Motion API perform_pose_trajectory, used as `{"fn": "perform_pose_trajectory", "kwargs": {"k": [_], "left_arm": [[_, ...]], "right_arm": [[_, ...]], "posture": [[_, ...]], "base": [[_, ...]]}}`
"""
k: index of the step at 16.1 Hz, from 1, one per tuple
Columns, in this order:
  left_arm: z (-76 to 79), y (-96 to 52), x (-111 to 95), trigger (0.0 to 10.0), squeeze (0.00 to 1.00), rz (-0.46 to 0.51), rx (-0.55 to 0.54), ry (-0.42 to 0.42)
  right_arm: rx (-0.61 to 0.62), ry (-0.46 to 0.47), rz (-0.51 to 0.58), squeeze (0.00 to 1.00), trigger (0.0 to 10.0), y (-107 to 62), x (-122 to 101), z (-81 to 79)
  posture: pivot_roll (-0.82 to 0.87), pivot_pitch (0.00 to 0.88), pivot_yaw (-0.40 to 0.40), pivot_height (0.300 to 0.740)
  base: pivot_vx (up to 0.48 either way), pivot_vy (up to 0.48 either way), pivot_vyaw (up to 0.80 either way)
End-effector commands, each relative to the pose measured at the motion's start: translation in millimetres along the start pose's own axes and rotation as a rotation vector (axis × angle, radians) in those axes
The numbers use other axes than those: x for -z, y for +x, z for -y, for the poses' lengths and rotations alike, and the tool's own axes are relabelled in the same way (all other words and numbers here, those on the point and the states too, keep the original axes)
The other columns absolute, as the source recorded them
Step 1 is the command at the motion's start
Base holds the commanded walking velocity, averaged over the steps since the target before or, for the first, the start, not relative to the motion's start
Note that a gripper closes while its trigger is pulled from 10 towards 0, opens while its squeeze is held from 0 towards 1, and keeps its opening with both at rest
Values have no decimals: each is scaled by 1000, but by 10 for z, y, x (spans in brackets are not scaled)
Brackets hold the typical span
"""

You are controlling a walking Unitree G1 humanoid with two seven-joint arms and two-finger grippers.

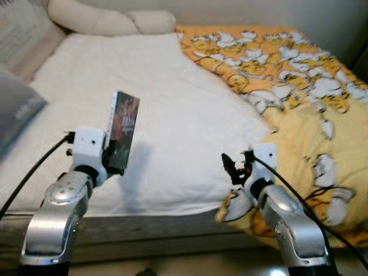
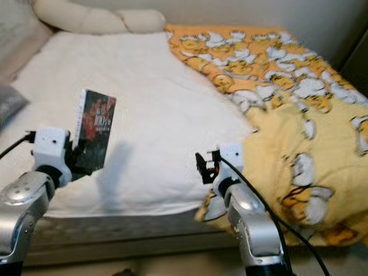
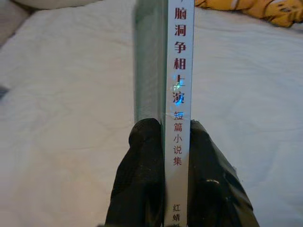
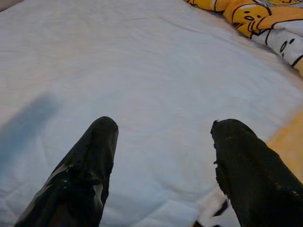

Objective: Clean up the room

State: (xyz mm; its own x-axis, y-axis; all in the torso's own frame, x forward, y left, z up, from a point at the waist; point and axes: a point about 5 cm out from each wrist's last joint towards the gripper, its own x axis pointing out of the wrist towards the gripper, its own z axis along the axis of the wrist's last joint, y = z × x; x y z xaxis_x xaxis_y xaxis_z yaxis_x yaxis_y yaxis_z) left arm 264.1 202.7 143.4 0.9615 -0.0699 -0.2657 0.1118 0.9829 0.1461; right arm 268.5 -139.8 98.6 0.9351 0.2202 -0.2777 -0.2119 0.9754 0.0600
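Left hand pinching a paperback upright above the bed, right hand spread and empty

Left eye view: the left hand (image 1: 112, 154) grips the lower edge of a thin book (image 1: 123, 129), held on end over the white sheet (image 1: 172, 103), with a rumpled yellow duck-print quilt (image 1: 299, 86) and a cream bolster pillow (image 1: 109, 20) beyond; the right hand (image 1: 237, 165) hovers at the mattress edge. Right eye view: the dark glossy cover looks slick, so I judge it light, stiff along the spine, flexible across the pages. Left wrist view: both fingers (image 3: 142, 179) press the white spine low down; a hold nearer the middle would likely steady it. Right wrist view: fingers (image 4: 90, 165) stand wide apart over soft, faintly creased cotton
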Motion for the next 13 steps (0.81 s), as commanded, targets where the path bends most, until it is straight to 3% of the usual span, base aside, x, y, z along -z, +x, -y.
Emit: {"fn": "perform_pose_trajectory", "kwargs": {"k": [1,3,10,13], "left_arm": [[62,7,-102,10000,0,45,32,13],[56,13,-105,10000,0,46,28,9],[43,25,-116,10000,0,51,25,5],[54,32,-132,10000,0,65,22,-8]], "right_arm": [[24,-13,-10,0,10000,-8,21,56],[-9,39,-24,0,10000,-19,49,57],[-17,51,-29,0,10000,-3,38,53],[-15,60,-33,0,10000,-2,40,58]], "posture": [[42,0,-4,740],[44,0,-4,740],[46,0,-2,740],[46,0,-2,740]], "base": [[0,416,0],[0,416,0],[0,414,0],[0,0,0]]}}
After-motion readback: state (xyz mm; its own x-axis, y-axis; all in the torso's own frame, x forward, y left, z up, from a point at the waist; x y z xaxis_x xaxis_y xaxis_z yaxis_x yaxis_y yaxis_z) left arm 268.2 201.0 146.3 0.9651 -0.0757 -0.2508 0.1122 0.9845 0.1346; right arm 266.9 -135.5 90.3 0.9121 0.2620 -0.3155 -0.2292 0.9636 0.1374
